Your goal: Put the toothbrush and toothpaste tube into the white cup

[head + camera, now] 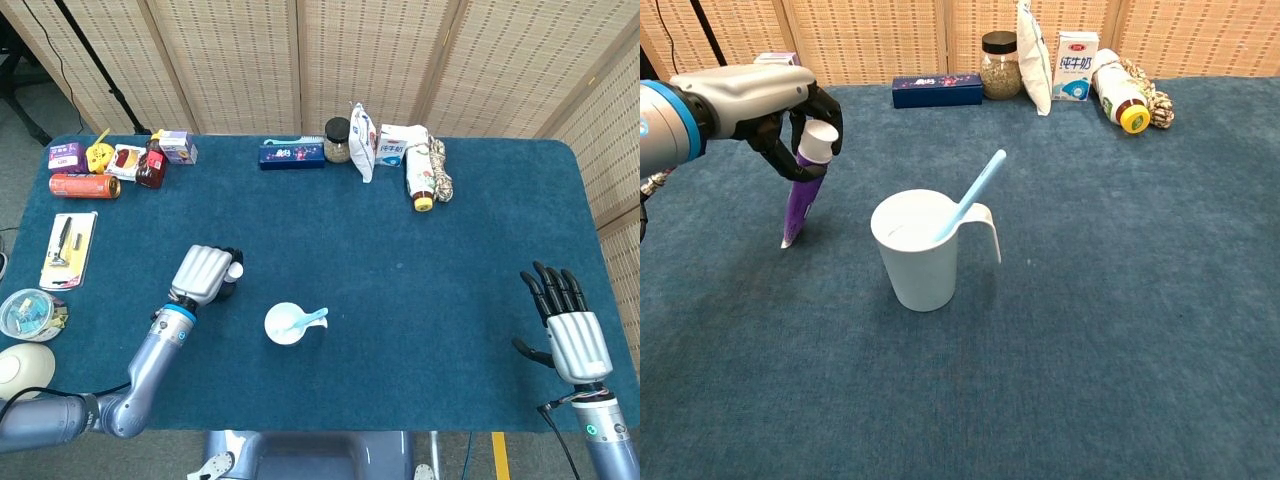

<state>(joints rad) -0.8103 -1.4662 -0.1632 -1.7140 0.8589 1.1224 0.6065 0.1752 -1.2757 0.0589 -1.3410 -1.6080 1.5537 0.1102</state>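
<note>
- The right hand [570,330] hovered at the near right edge of the desk [480,260], fingers spread straight and apart, holding nothing; only the head view showed it.
- The white cup [922,250] stood upright on the blue desk cloth near the front middle, its handle turned to the right.
- The toothbrush [972,193], pale blue, already stood inside the cup, leaning up and to the right over the rim by the handle.
- The left hand [780,105] was raised to the left of the cup and apart from it, its fingers curled down around the upper end of the toothpaste tube [805,190].
- The tube was purple with a white cap; it hung nearly upright, cap uppermost in the fingers and the flat crimped end pointing down. Whether that lower end touched the cloth could not be told.
- From the head view the left hand [203,275] lay up and left of the cup [287,323], with the white cap showing beside its fingers.
- Along the far edge of the desk stood a dark blue box [936,90], a lidded jar [1000,66], a white pouch [1034,58], a milk carton [1076,66] and a bottle with a yellow cap [1120,98] lying on its side.
- At the far left corner were a red can [84,185], a small purple carton [178,147] and other small packets.
- A flat card with a dark tool [67,247] lay by the left edge.
</note>
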